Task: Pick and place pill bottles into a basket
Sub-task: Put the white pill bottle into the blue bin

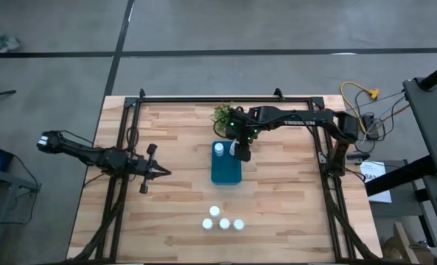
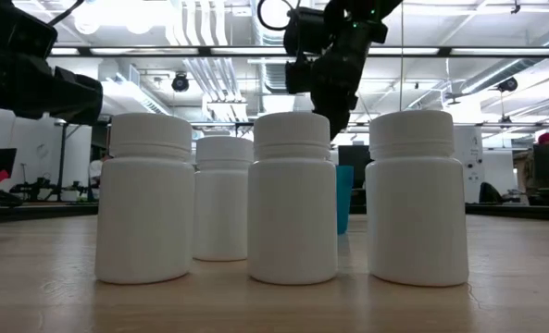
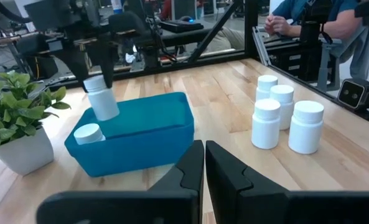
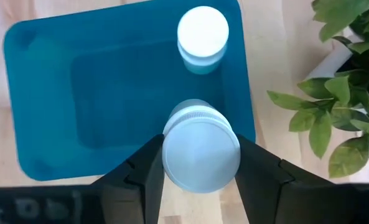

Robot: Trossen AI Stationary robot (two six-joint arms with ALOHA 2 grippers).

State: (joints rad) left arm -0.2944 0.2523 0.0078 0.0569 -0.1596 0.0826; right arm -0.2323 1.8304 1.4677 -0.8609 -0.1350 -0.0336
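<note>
The teal basket point(image 1: 225, 171) lies at the table's middle; it also shows in the left wrist view point(image 3: 140, 134) and the right wrist view point(image 4: 53, 106). One white pill bottle point(image 1: 219, 149) stands in its far end point(image 4: 203, 34). My right gripper point(image 1: 240, 152) is over the basket, shut on a second bottle point(image 3: 102, 99). Several more bottles point(image 1: 223, 219) stand on their bases near the table's near edge; they fill the low view point(image 2: 293, 199). My left gripper point(image 1: 159, 172) is shut and empty, left of the basket. My right gripper pinches the bottle's cap point(image 4: 201, 152) between its two fingers point(image 4: 144, 171), one on each side. The fingers come from above, pointing down. The bottle hangs tilted below them point(image 3: 104, 106), lifted over the inside of the basket near the standing bottle.
A small green plant in a white pot point(image 1: 223, 115) stands just beyond the basket's far end, close to my right gripper. A dark metal frame point(image 1: 203, 99) runs along the table's edges. A person point(image 3: 308, 18) sits beyond the table.
</note>
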